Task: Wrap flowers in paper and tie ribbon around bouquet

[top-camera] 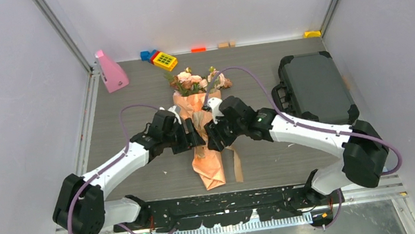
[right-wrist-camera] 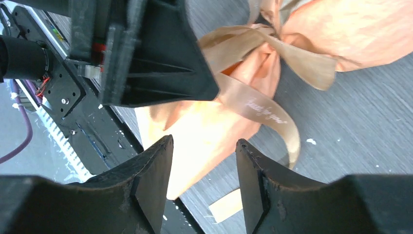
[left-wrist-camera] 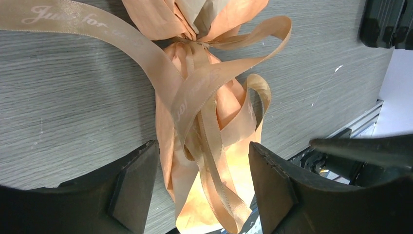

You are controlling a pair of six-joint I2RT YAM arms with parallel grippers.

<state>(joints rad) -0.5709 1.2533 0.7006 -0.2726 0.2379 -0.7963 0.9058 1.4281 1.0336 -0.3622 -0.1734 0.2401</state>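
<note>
Your left gripper (left-wrist-camera: pixel 202 165) and right gripper (right-wrist-camera: pixel 204 161) both stand open over the ribbon (left-wrist-camera: pixel 195 92) tied round the bouquet (top-camera: pixel 191 104), gripping nothing.

Pretty clearly a robotics lab cell. Plain pale wall panels (top-camera: pixel 4 88) on aluminium posts (top-camera: pixel 67 36) box in a grey woodgrain surface (top-camera: pixel 126 103). Black hard case (top-camera: pixel 312 86) on it, toy blocks (top-camera: pixel 162 60) off to the case's left by the back wall. Nearer the camera than the case there's a black mounting rail (top-camera: pixel 227 201) carrying the cabled left arm (top-camera: pixel 118 164) and right arm (top-camera: pixel 308 128).
</note>
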